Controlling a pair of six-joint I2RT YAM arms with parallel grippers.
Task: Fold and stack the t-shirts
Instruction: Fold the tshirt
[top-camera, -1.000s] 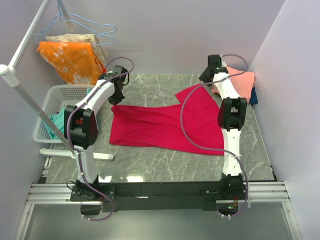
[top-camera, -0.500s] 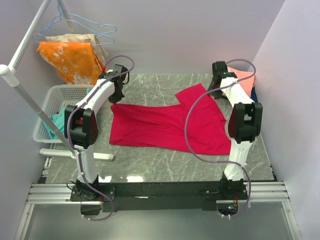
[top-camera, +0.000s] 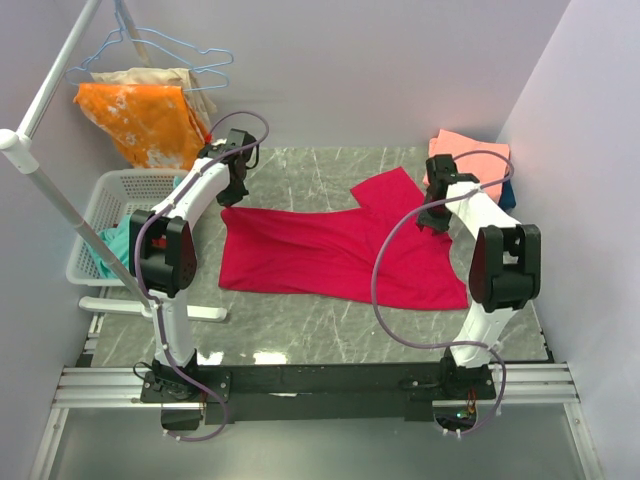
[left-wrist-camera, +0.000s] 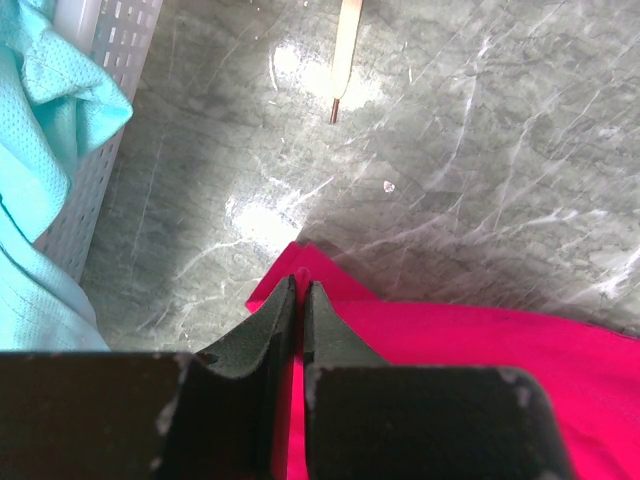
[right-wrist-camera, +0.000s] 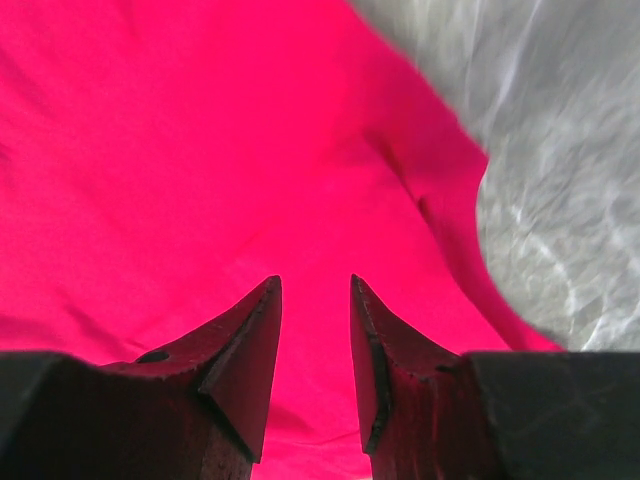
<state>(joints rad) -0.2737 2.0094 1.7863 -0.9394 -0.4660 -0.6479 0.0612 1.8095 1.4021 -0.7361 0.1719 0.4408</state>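
Arms, top view: two, both reaching over the worktop.
Left arm, top view: stretched forward along the left side, wrist bent down, left fingers at the far-left corner of the red tee.
Right arm, top view: folded back on itself, elbow raised near the right edge, right fingers pointing down over the red tee's right part.
Tees, top view: three. The red tee lies spread across mid-worktop; the pink tee sits in the far-right corner, with the blue tee showing at its near-right edge.
Others, top view: one basket off the left edge holding teal cloth; one orange cloth hanging far left.
Left wrist view: left fingers pressed together, pinching the red tee's corner at their tips; basket and teal cloth to the left.
Right wrist view: right fingers apart with nothing between them, poised over rumpled red tee; bare worktop at upper right.
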